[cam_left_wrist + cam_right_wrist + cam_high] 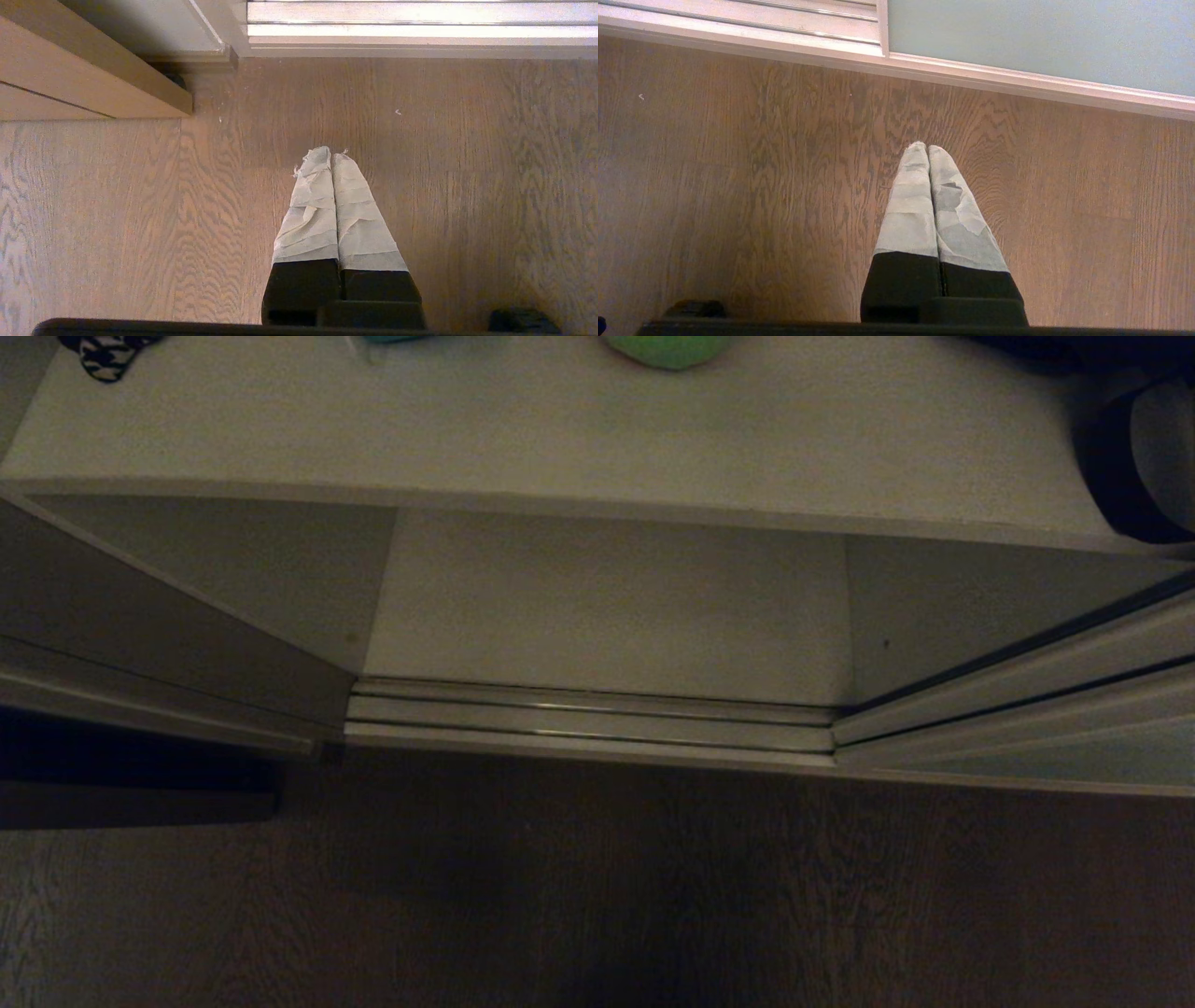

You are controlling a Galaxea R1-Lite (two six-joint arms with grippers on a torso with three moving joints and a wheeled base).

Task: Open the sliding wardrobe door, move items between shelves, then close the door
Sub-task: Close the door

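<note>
The wardrobe stands open in the head view. The sliding wardrobe door is at the right end of the floor rail, and its grey-green panel shows in the right wrist view. On the upper white shelf, at its far edge, lie a bright green toy and a sliver of a teal one. The bottom shelf is bare. Both arms hang over the wood floor before the rail, outside the head view. The left gripper and the right gripper are shut and hold nothing.
A black-and-white patterned thing lies at the shelf's far left corner, and a dark rounded object sits at its right end. A light wooden piece of furniture stands on the floor left of the wardrobe. Wood floor lies in front.
</note>
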